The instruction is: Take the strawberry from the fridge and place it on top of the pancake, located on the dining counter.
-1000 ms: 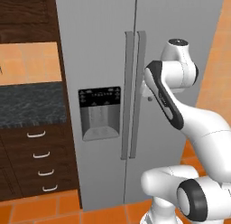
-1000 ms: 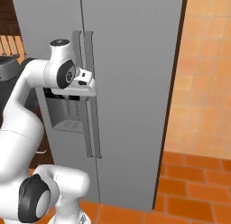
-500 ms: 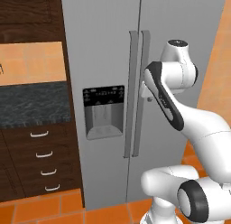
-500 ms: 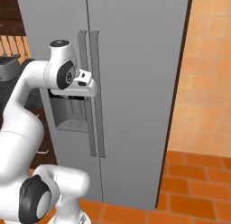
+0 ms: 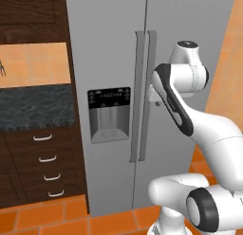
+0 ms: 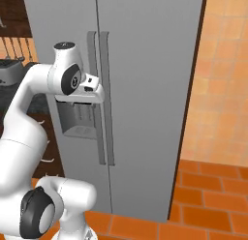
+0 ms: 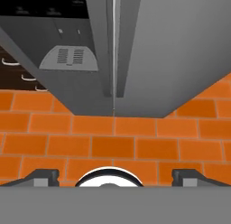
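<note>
The fridge (image 5: 109, 49) stands tall and grey with both doors shut, its long vertical handles (image 5: 142, 96) meeting at the middle seam. A black-panelled water dispenser (image 5: 109, 114) sits in the left door. My hand hangs close in front of the handles (image 6: 99, 137), pointing down. In the hand view my gripper (image 7: 115, 175) is open, its fingertips (image 7: 45, 175) far apart with nothing between them, above the floor at the foot of the fridge (image 7: 171, 51). The strawberry, the pancake and the dining counter are out of view.
Left of the fridge are dark wood drawers (image 5: 45, 167) under a black-topped counter (image 5: 33, 106). An orange tiled wall (image 6: 223, 89) flanks the fridge on the right. Orange brick floor (image 7: 113, 137) spreads in front of it.
The whole picture has drifted slightly, so the base has moved a little in front of the fridge. The arm keeps its pose and the gripper stays open.
</note>
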Motion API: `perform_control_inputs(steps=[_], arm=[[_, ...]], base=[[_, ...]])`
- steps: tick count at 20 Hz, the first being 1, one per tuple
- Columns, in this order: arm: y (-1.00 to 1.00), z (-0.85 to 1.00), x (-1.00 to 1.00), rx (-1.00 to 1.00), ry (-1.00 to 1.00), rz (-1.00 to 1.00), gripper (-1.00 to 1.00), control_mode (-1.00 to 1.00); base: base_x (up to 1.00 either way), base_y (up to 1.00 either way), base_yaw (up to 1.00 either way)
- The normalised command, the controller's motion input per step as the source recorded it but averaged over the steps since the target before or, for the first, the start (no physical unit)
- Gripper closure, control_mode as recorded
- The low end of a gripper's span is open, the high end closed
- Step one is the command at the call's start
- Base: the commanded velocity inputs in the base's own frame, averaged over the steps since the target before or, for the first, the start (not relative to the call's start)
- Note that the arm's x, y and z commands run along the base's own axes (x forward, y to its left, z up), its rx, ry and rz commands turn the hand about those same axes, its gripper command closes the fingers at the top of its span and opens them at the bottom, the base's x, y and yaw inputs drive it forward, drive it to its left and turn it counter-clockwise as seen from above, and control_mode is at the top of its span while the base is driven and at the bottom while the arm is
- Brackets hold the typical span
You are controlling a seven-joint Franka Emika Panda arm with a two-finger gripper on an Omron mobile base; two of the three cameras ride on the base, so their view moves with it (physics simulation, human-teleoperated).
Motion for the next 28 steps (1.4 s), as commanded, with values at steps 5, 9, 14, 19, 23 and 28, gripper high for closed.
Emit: perform_control_inputs(steps=[5, 9, 14, 19, 23, 28], arm=[[0.00, 0.00, 0.00, 0.00, 0.00, 0.00, -1.00, 1.00], [0.00, 0.00, 0.00, 0.00, 0.00, 0.00, -1.00, 1.00], [0.00, 0.00, 0.00, 0.00, 0.00, 0.00, -1.00, -1.00], [-0.30, -0.18, 0.37, 0.01, -0.15, 0.02, -1.00, -1.00], [-0.21, -0.34, 0.81, 0.04, -0.21, 0.05, -1.00, -1.00], [0.00, -0.14, 0.86, 0.06, -0.12, 0.02, -1.00, -1.00]], base=[[-0.48, 0.00, 0.00], [-0.48, -0.05, -0.02], [-0.23, -0.04, -0.02], [0.00, 0.00, 0.00], [0.00, 0.00, 0.00], [0.00, 0.00, 0.00]])
